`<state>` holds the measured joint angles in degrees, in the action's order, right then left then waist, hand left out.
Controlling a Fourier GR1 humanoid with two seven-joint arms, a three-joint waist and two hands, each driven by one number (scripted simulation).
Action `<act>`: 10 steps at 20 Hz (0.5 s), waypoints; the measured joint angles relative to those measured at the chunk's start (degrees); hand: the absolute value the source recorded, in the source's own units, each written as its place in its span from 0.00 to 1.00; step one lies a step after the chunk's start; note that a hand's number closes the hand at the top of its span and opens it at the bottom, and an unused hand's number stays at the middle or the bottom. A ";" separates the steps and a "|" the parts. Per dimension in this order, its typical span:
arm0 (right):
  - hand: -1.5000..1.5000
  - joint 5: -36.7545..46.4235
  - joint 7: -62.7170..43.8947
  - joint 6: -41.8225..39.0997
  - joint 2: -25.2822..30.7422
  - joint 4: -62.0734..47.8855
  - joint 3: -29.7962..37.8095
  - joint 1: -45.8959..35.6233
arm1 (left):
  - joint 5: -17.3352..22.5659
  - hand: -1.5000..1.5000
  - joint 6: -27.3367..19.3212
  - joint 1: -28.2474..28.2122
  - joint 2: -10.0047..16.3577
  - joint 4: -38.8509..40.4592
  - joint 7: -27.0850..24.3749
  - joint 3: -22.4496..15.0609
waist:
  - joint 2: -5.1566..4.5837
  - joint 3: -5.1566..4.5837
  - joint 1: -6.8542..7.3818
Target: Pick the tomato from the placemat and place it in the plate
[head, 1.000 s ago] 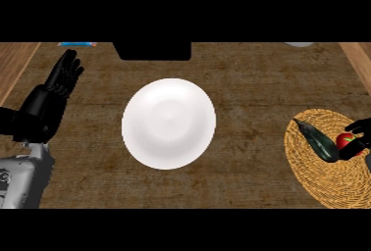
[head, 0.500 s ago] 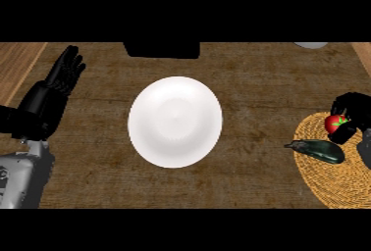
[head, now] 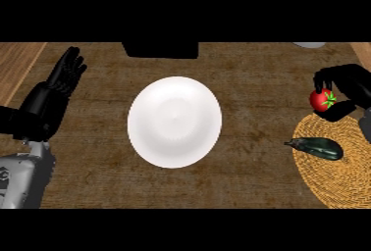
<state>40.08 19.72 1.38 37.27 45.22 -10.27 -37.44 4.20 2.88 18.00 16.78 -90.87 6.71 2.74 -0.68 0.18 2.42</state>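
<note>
head view: only view there is, looking steeply down on the bench [head: 253, 73]
tomato [head: 322, 99]: in my right robot hand [head: 348, 83], at the far edge of the placemat [head: 340, 169], well apart from the plate [head: 174, 122]
right robot hand: fingers and thumb curled round the tomato, red side facing the plate, green stem facing away from it; looks lifted off the mat, can't tell how high
left robot hand [head: 54, 95]: at the view's left, fingers straight and up, holding nothing, resting
plate: white, bare, mid bench, between my two hands
eggplant [head: 315, 147]: dark, lying on the placemat's far-left part, just below the tomato, not touching it
dark box [head: 159, 49]: top edge, beyond the plate, can't tell what it is
handling, my guess: tomato light, round, smooth skin so it may slip or roll; soft, bruises if squeezed
where to hold: across the widest part, fingers on one side, thumb opposite, which looks like how I have it
step: carry leftward to the plate, set it near the middle so it doesn't roll off the rim
</note>
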 measured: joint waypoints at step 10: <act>1.00 -13.12 13.42 -11.70 -5.74 7.53 4.37 -3.52 | 0.07 0.50 0.43 -2.39 0.77 -1.37 0.44 1.37 | 0.80 -0.18 -2.04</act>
<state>26.96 33.14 -10.32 31.53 52.75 -5.90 -40.96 4.27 3.31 15.61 17.55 -92.24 7.15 4.11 0.12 0.01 0.38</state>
